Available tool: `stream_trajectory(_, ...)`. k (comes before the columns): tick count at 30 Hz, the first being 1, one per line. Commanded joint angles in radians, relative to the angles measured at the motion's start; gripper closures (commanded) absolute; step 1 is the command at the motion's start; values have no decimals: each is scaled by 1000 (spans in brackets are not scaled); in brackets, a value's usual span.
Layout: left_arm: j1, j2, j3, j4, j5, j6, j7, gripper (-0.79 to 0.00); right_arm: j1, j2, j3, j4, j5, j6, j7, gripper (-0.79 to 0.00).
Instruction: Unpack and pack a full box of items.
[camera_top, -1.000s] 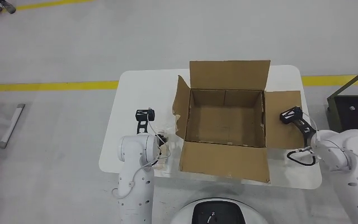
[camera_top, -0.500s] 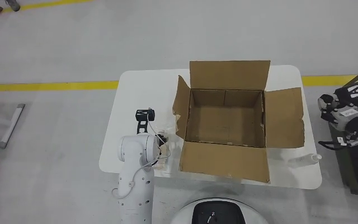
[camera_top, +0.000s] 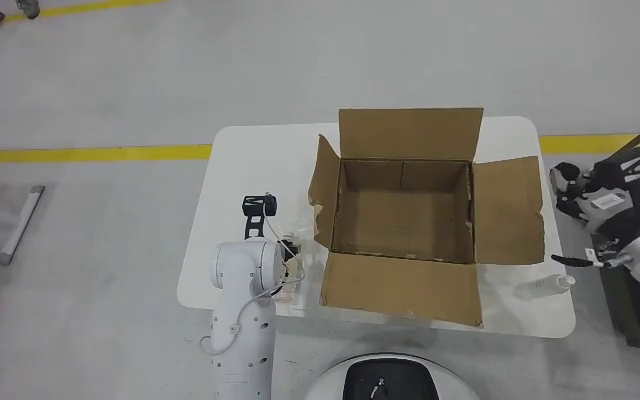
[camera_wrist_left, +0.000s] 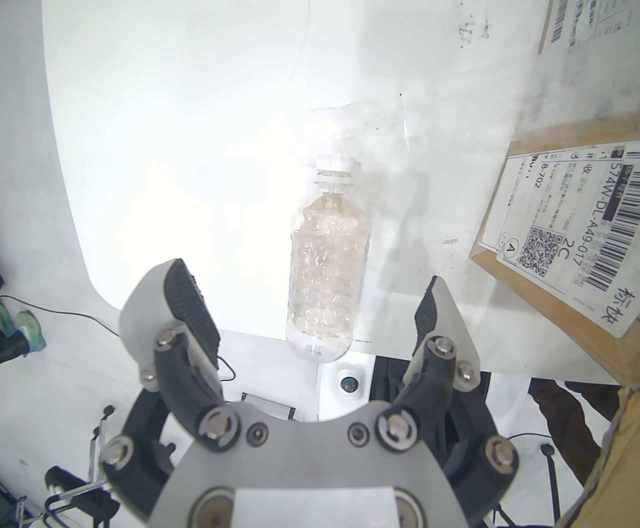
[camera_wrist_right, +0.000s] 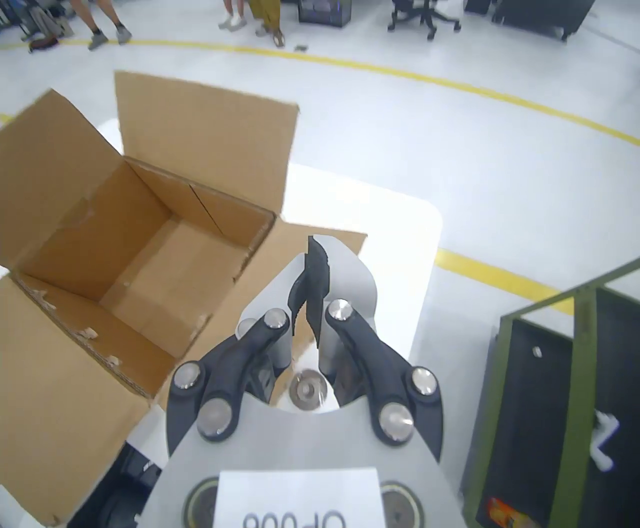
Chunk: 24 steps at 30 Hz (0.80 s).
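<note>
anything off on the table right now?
One clear bottle lies on its side at the table edge below the open left gripper, base right at the rim, so it might roll off. A second bottle lies beside the cardboard box, by its right flap. The box is empty.

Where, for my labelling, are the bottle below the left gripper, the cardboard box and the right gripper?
bottle (camera_wrist_left: 327, 280): left wrist view, middle of its clear body.
cardboard box (camera_top: 400, 287): top view, near flap.
right gripper (camera_wrist_right: 314, 260): right wrist view, between its shut fingertips.
</note>
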<state>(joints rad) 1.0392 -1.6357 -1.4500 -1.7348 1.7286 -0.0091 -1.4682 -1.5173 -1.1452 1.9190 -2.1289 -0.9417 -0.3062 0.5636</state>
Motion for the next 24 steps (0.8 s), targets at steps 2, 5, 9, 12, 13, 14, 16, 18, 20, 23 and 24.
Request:
stream_trajectory(2,0,0,0,0,0,0,0,-785,-56,-11,-64,-4,-30,1,-212,0)
stream_trajectory(5,0,0,0,0,0,0,0,-785,-101,-17,-119,-4,-158,28,-370,0)
stream_trajectory(9,0,0,0,0,0,0,0,-785,-126,-24,-204,18,-336,91,-523,0)
stream_trajectory(12,0,0,0,0,0,0,0,-785,-127,-30,-255,34,-388,146,-586,0)
stream_trajectory(13,0,0,0,0,0,0,0,-785,-127,-30,-255,34,-388,146,-586,0)
stream_trajectory(14,0,0,0,0,0,0,0,-785,-127,-30,-255,34,-388,146,-586,0)
stream_trajectory(16,0,0,0,0,0,0,0,-785,-127,-30,-255,34,-388,146,-586,0)
stream_trajectory(18,0,0,0,0,0,0,0,-785,-127,-30,-255,34,-388,146,-586,0)
stream_trajectory(20,0,0,0,0,0,0,0,-785,-127,-30,-255,34,-388,146,-586,0)
stream_trajectory(23,21,5,10,-2,12,-49,46,-785,-127,-30,-255,34,-388,146,-586,0)
stream_trajectory(24,28,7,14,-9,18,-73,55,-785,-127,-30,-255,34,-388,146,-586,0)
